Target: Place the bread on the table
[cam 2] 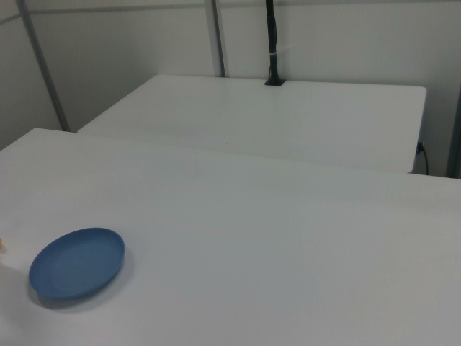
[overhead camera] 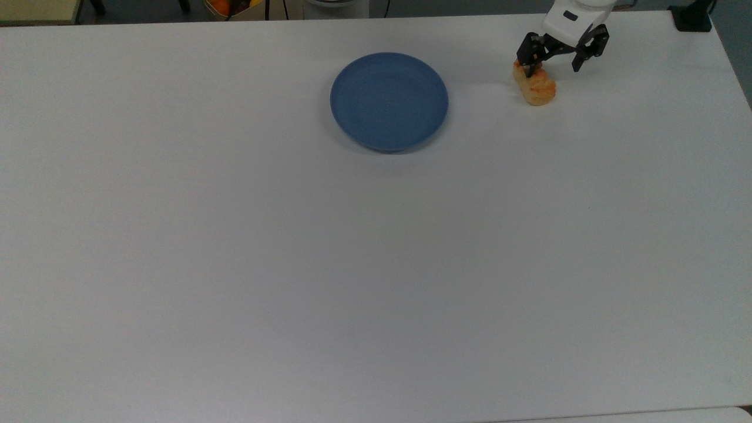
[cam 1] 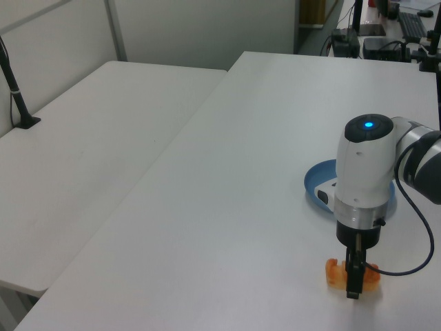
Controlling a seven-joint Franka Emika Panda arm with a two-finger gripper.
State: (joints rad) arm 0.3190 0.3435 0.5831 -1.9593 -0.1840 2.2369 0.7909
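Bread (overhead camera: 535, 87) flat on white tabletop (overhead camera: 376, 264) near far edge; claw (overhead camera: 554, 61) spread wide above; blue plate (overhead camera: 389, 100) well apart.

White counter (overhead camera: 294, 264), round blue plate (overhead camera: 389, 100) near its far edge, small golden bread (overhead camera: 534, 87) lying on the counter at the top view's right, end effector (overhead camera: 554, 63) above it, fingers spread
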